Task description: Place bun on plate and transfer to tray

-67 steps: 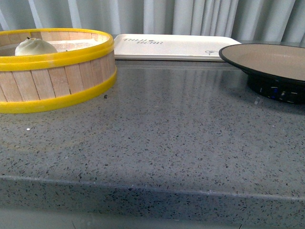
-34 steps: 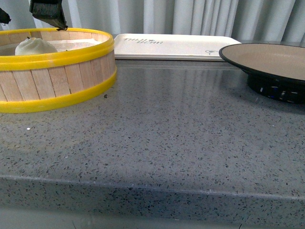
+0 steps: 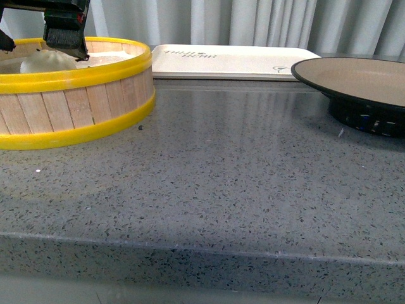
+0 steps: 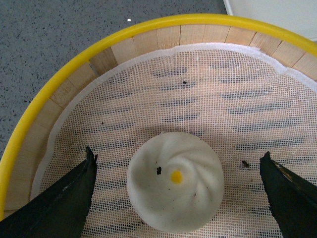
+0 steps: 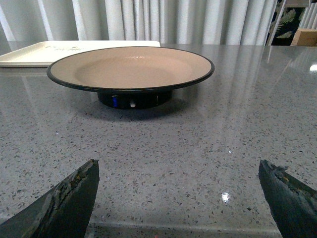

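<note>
Black fingers of the L gripper (image 4: 177, 157) are spread wide w/ nothing clasped, one on each side of the bun (image 4: 173, 198) and clear of it. The bun sits alone on the white mesh liner (image 4: 237, 99) inside the yellow-rimmed wooden steamer basket (image 4: 59, 84). Past the basket, at the back of the grey speckled counter (image 3: 221, 190), lies the cream tray (image 3: 234, 62), w/ the plate (image 5: 131, 67) further right & nearer, tan inside fully showing; the R gripper (image 5: 178, 168) hangs low in front of the plate, fingers likewise wide apart, gripping nothing.
</note>
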`<state>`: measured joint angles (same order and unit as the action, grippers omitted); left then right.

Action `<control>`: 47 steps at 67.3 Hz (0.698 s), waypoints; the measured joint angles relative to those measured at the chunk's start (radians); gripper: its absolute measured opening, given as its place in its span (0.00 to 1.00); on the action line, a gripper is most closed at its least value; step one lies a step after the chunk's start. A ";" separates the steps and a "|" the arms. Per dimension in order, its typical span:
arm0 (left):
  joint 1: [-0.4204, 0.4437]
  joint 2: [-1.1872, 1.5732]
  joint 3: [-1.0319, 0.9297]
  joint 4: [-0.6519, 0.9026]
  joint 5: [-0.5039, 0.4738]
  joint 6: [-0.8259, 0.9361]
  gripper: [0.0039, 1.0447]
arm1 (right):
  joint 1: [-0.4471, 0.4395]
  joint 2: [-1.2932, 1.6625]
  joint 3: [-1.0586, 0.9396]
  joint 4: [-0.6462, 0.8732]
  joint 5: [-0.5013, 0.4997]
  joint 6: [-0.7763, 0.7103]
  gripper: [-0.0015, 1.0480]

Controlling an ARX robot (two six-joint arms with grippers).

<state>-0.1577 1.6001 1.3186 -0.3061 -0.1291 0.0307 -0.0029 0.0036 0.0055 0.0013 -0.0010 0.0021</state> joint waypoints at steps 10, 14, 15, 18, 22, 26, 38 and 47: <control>-0.001 0.010 -0.005 0.006 -0.003 0.003 0.94 | 0.000 0.000 0.000 0.000 0.000 0.000 0.92; -0.002 0.014 -0.006 0.008 -0.003 0.004 0.94 | 0.000 0.000 0.000 0.000 0.000 0.000 0.92; -0.002 0.015 -0.006 0.008 -0.003 0.004 0.94 | 0.000 0.000 0.000 0.000 0.000 0.000 0.92; -0.002 0.019 -0.006 0.010 -0.003 0.004 0.94 | 0.000 0.000 0.000 0.000 0.000 0.000 0.92; -0.003 0.023 -0.006 0.012 -0.003 0.007 0.92 | 0.000 0.000 0.000 0.000 0.000 0.000 0.92; -0.005 0.027 -0.006 0.014 -0.003 0.007 0.78 | 0.000 0.000 0.000 0.000 0.000 0.000 0.92; -0.007 0.030 -0.007 0.020 -0.007 0.013 0.47 | 0.000 0.000 0.000 0.000 0.000 0.000 0.92; -0.008 0.030 -0.007 0.025 -0.010 0.019 0.29 | 0.000 0.000 0.000 0.000 0.000 0.000 0.92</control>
<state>-0.1658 1.6302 1.3117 -0.2813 -0.1390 0.0502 -0.0029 0.0036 0.0055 0.0013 -0.0010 0.0021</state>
